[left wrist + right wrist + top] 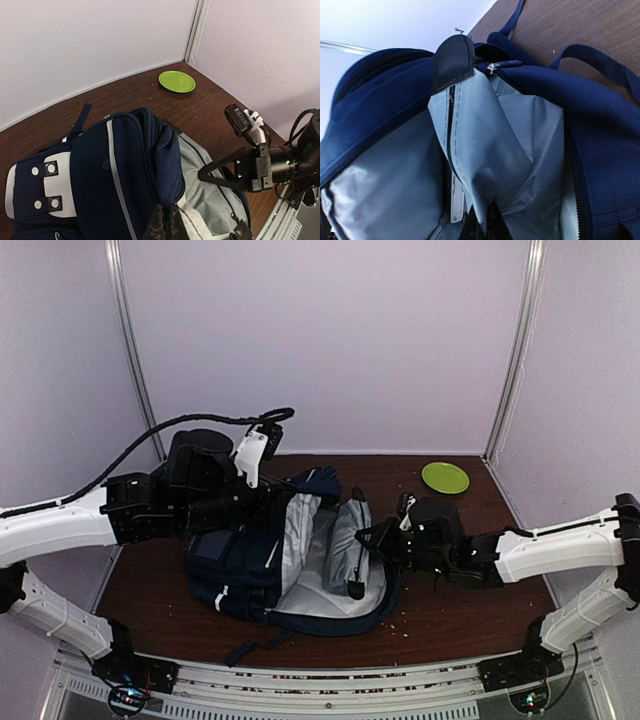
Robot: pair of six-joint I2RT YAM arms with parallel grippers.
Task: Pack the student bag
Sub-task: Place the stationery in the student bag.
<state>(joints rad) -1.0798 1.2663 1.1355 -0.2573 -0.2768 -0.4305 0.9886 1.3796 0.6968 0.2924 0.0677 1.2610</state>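
The student bag [235, 560] lies open in the middle of the table, navy blue outside, with its light grey lining [325, 550] facing up. My left gripper [283, 502] is shut on the bag's upper rim. In the left wrist view its fingertips [169, 222] pinch the seam where the navy fabric [125, 170] meets the lining. My right gripper [362, 536] reaches into the opening from the right. In the right wrist view it [492, 227] is shut on a grey zipped pencil case. The bag's inside bottom is visible.
A green plate [445, 477] sits at the back right corner, also seen in the left wrist view [177, 81]. A dark strap [250, 648] trails toward the table's near edge. White walls close the back and sides. Crumbs dot the wood.
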